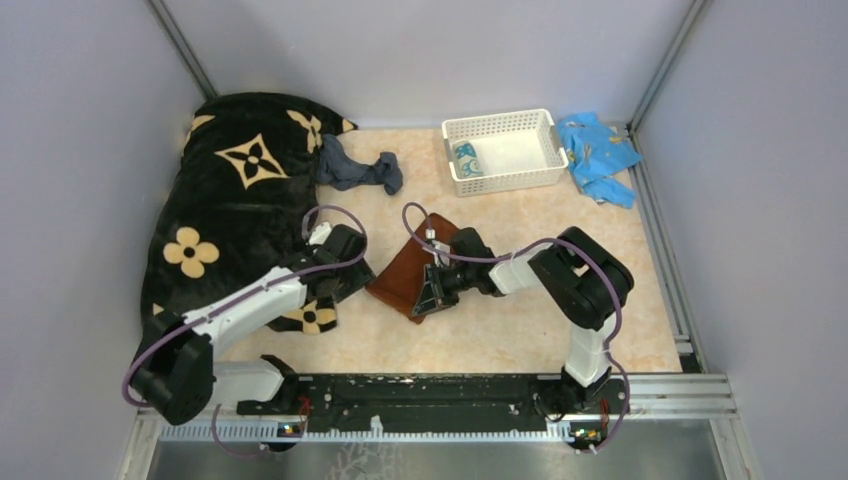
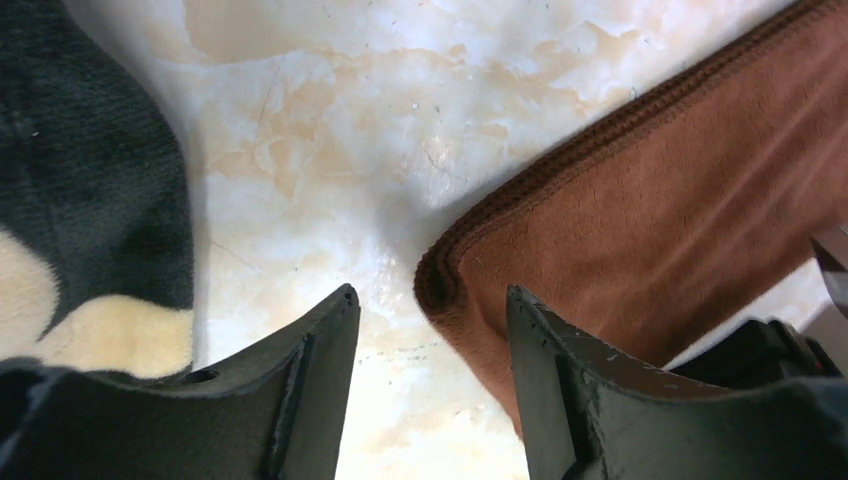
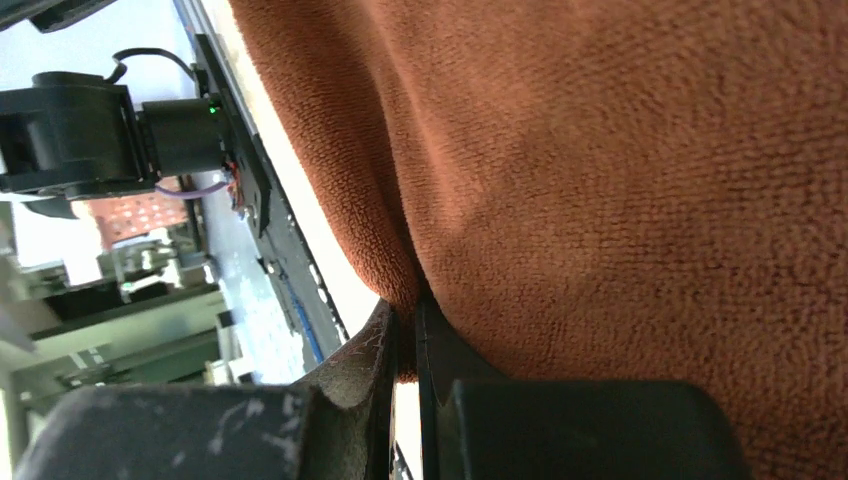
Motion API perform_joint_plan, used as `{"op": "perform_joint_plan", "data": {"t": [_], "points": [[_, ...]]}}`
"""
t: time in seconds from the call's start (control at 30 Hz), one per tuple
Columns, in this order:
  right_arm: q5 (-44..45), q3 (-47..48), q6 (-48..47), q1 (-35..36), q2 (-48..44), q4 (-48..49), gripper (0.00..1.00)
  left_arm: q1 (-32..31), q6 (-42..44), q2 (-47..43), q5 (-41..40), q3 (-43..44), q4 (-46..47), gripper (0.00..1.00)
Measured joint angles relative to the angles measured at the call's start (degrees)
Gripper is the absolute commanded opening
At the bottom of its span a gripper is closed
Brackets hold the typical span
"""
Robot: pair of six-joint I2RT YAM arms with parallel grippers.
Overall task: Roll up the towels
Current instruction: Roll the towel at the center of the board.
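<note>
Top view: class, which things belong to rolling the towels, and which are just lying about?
Job: rust-brown towel, slate grey-blue towel, teal patterned towel.
Lying about: black flowered blanket, white basket, light-blue cloth.

The right gripper covers the near corner of the rust-brown towel. The left arm hides a strip of the black blanket. The teal-and-white towel, far off, is too small to read.
</note>
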Motion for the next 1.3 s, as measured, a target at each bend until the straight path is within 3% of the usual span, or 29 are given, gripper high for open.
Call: {"op": "perform_joint_plan", "data": {"t": [0.47,1.03,1.3], "points": [[-6.2,-0.7,5.6,-3.1,3.9,4.7,0.0,0.0,6.0,-15.9,7.4,-13.1,4.2,0.65],[-5.8,0.6,4.5,-3.2,3.9,1.2,0.04,0.0,6.5,-5.1,11.0,-13.2,15.4,0.64],[-4.0,2.4,1.5,-3.2,2.6,-4.1,0.19,0.0,4.3,-4.9,10.6,-13.2,16.7,0.63]]}}
